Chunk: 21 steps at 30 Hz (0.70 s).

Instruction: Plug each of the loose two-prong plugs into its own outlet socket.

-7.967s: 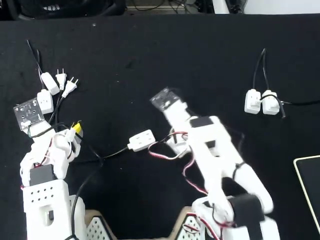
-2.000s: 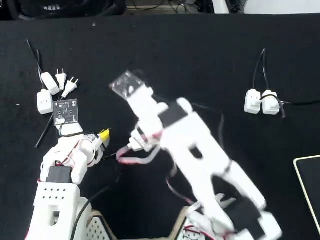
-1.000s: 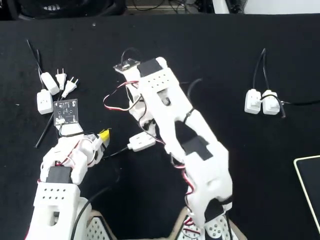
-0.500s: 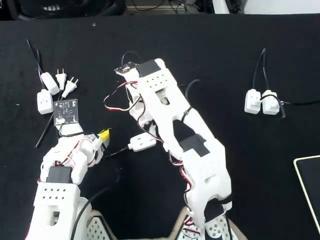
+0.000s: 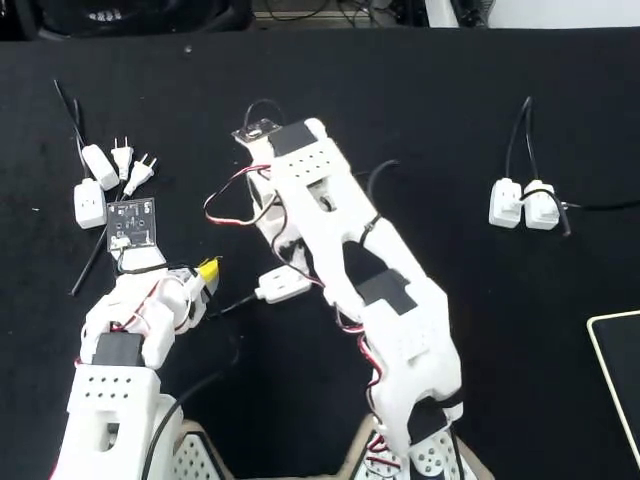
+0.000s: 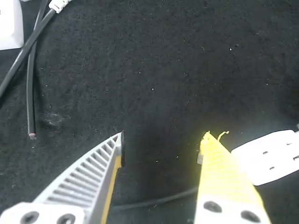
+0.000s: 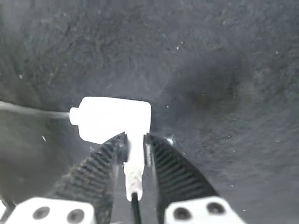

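**One plug in the right tool, most sockets unfilled**

At the far left of the black cloth-covered bench (image 5: 420,90), we see two small white two-prong plugs (image 5: 140,173). They lie loose with bare prongs, just beside two white plastic socket blocks (image 5: 90,203), and we judge that neither is plugged in. Next along, the left tool (image 6: 161,140) hangs wide open and empty. Its yellow finger is near the flat white outlet socket on a black lead (image 6: 271,156), whose slots are empty.

Over the middle, the right tool (image 7: 135,136) is clamped on the neck of a white plastic plug body on a black cable (image 7: 112,119). We cannot tell whether that plug is low over the bench or resting on it, nor can we make out its prongs. At the far right a pair of white blocks (image 5: 505,203) sit side by side with a small gap, not joined to each other. We judge one plugging done at most, with the others left.

Compared with eight seconds ago, the left arm is away from the loose plugs and nearer the middle. The right arm, which was then beside the outlet socket, is stretched far across the bench. Over the last second hardly anything differs.
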Each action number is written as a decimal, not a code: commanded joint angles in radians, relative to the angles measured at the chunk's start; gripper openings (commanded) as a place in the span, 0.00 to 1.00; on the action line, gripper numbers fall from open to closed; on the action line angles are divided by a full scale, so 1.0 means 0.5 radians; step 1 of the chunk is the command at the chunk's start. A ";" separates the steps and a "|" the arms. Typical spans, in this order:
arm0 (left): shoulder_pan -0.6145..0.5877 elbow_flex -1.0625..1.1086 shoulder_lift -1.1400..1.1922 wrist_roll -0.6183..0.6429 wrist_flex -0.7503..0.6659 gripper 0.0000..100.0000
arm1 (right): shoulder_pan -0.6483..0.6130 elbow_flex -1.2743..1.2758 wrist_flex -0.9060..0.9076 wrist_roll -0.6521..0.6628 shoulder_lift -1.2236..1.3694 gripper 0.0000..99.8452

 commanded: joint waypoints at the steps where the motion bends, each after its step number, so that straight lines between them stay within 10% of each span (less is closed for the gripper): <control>1: -0.020 -0.057 -0.021 -0.006 0.003 0.27 | -0.074 -0.072 -0.080 -0.089 -0.008 0.01; 21: -0.026 -0.063 -0.021 -0.006 0.003 0.27 | -0.061 0.465 -0.399 -0.071 -0.376 0.01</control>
